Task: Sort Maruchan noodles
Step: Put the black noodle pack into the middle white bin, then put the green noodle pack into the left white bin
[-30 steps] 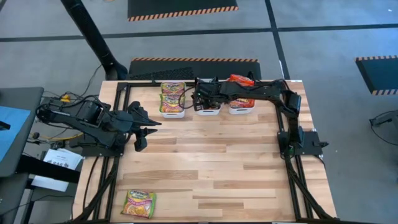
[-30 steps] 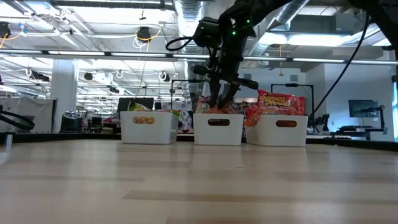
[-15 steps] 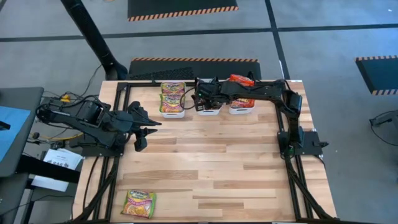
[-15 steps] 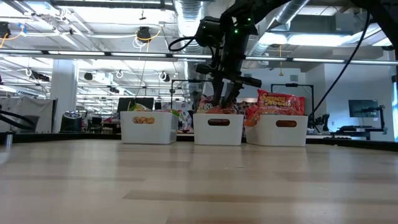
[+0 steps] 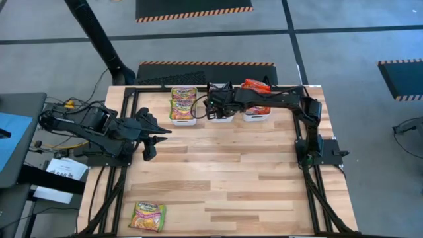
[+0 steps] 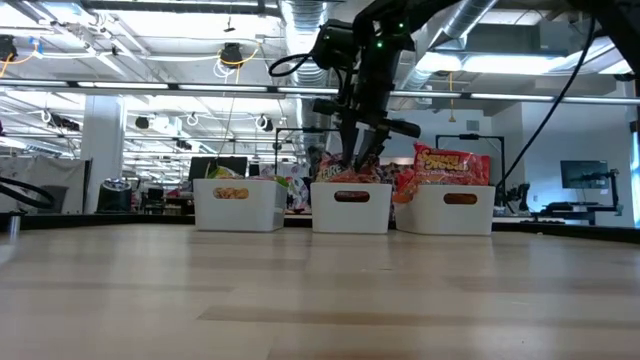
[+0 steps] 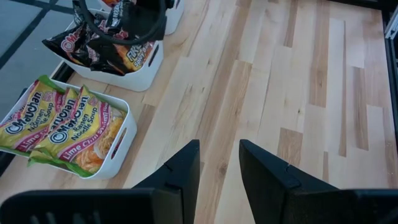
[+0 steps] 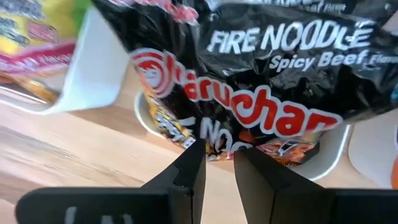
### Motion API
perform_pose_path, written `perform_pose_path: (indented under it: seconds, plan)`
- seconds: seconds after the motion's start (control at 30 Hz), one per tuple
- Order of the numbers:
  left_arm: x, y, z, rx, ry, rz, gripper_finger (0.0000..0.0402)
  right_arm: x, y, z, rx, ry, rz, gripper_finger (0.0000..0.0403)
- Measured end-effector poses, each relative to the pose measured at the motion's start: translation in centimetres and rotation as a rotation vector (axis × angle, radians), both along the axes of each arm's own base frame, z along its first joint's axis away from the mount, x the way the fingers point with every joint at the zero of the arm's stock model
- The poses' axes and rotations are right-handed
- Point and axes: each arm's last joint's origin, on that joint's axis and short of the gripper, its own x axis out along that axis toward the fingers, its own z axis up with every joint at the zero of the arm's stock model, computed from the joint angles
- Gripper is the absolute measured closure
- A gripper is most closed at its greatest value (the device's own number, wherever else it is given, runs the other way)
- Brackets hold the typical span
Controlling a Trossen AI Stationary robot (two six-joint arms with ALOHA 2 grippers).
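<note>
Right gripper (image 6: 362,152) hung above middle bin (image 6: 351,207), fingers slightly spread, pinching nothing. Black packets (image 8: 267,93) lay in that bin just ahead of the fingertips. Green packets (image 5: 182,104) filled the neighbouring bin (image 7: 122,138); red packets (image 6: 453,166) the third. Left gripper (image 5: 156,135) waited at table's (image 5: 231,178) side, fingers (image 7: 181,171) parted, empty. One green packet (image 5: 148,216) alone, well apart.

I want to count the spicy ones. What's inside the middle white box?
The middle bin holds dark Fire Noodle packets, piled and sticking up past its rim. The right gripper hangs over them, so packets underneath are hidden and can't be counted.
</note>
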Motion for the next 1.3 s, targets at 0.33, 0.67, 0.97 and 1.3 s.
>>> perform_pose_path:
  seconds: [0.33, 0.67, 0.97, 1.3]
  plan:
    - [0.0, 0.0, 0.0, 0.000, 0.001, 0.000, 0.0301, -0.6, 0.8, 2.5, -0.046, -0.061, 0.009, 0.0294]
    - [-0.1, 0.0, -0.1, -0.001, 0.010, 0.003, 0.0301, -2.3, 4.2, 7.6, -0.130, -0.173, 0.133, 0.0294]
    - [-0.3, 0.1, -0.3, 0.002, 0.039, 0.005, 0.0301, -4.0, 9.1, 11.3, -0.164, -0.274, 0.309, 0.0294]
    - [-0.8, 0.0, -0.9, -0.176, 0.107, 0.057, 0.0301, -4.5, 13.7, 11.7, -0.088, -0.270, 0.606, 0.0294]
